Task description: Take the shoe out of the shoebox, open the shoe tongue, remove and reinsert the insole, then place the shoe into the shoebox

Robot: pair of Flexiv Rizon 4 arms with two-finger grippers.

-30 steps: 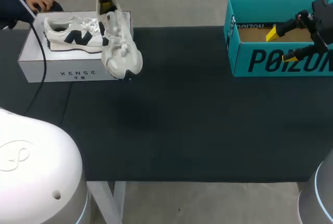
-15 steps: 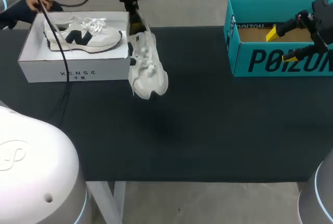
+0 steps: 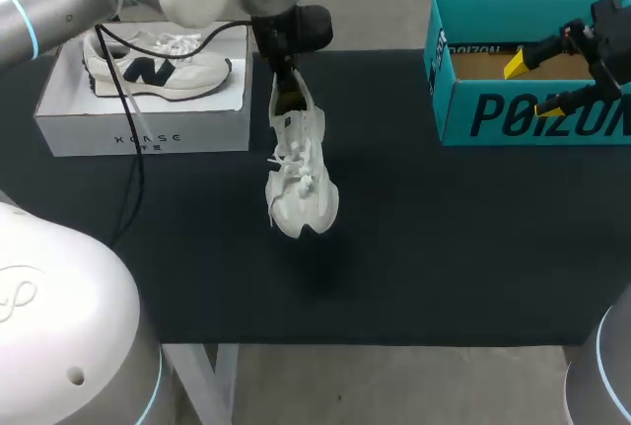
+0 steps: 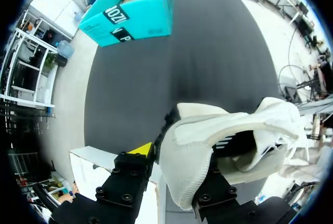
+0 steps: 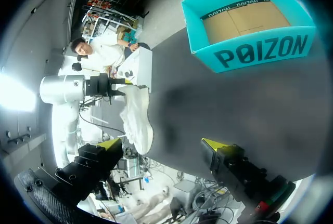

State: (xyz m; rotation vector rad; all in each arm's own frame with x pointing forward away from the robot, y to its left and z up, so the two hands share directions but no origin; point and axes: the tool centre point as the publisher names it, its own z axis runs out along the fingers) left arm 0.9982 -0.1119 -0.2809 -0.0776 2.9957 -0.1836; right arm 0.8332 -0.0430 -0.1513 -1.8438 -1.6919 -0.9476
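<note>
My left gripper (image 3: pixel 285 78) is shut on the heel of a white shoe (image 3: pixel 301 174), which hangs toe-down above the dark table, just right of the white shoebox (image 3: pixel 143 129). In the left wrist view the shoe's heel collar (image 4: pixel 195 156) sits clamped between my fingers (image 4: pixel 141 149), its opening facing the camera. A second white shoe with a dark logo (image 3: pixel 158 65) lies in the white shoebox. My right gripper (image 3: pixel 537 85) hangs open at the teal box (image 3: pixel 513 114), far from the shoe; in the right wrist view the held shoe (image 5: pixel 136 120) shows beyond its open fingers (image 5: pixel 109 144).
The teal box (image 5: pixel 250 24) stands open at the table's far right, with a brown cardboard floor inside. Bare dark tabletop (image 3: pixel 414 247) stretches between the two boxes. A black cable (image 3: pixel 126 139) from my left arm trails across the white box's front.
My left arm has carried the shoe rightward and toward the front, from over the white shoebox's right end out above the table. The right arm has stayed still.
</note>
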